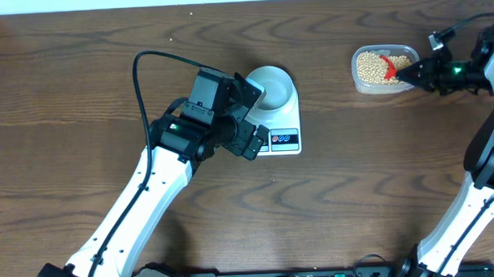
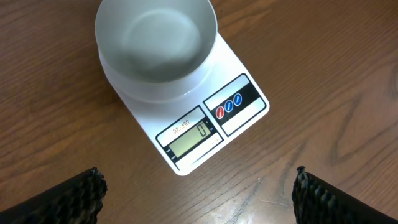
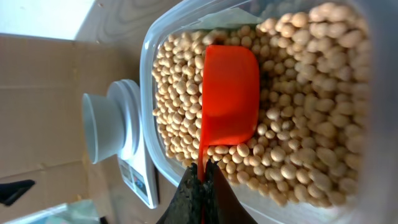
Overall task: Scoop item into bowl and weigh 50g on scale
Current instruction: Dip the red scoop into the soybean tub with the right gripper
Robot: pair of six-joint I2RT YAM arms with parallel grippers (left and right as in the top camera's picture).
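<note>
The pale bowl (image 1: 271, 86) stands empty on the white scale (image 1: 285, 140), whose display reads 0 (image 2: 202, 130). My left gripper (image 1: 253, 117) hovers open just at the scale's front-left, with its black fingers (image 2: 68, 199) wide apart over bare table short of the scale (image 2: 242, 112) and bowl (image 2: 155, 46). At the far right, tan beans (image 1: 369, 66) fill a clear tub (image 1: 357, 82). My right gripper (image 3: 200, 177) is shut on the handle of a red scoop (image 3: 229, 93) that lies bowl-down among the beans (image 3: 311, 93). From above, gripper (image 1: 413, 74) and scoop (image 1: 390, 65) sit at the tub's right side.
The right arm's white links (image 1: 491, 170) run down the right edge. The left arm (image 1: 141, 201) crosses the lower left, with a black cable (image 1: 144, 68) looping over it. Past the tub's rim (image 3: 149, 93), the right wrist view shows bowl (image 3: 102, 127) and scale (image 3: 140, 174).
</note>
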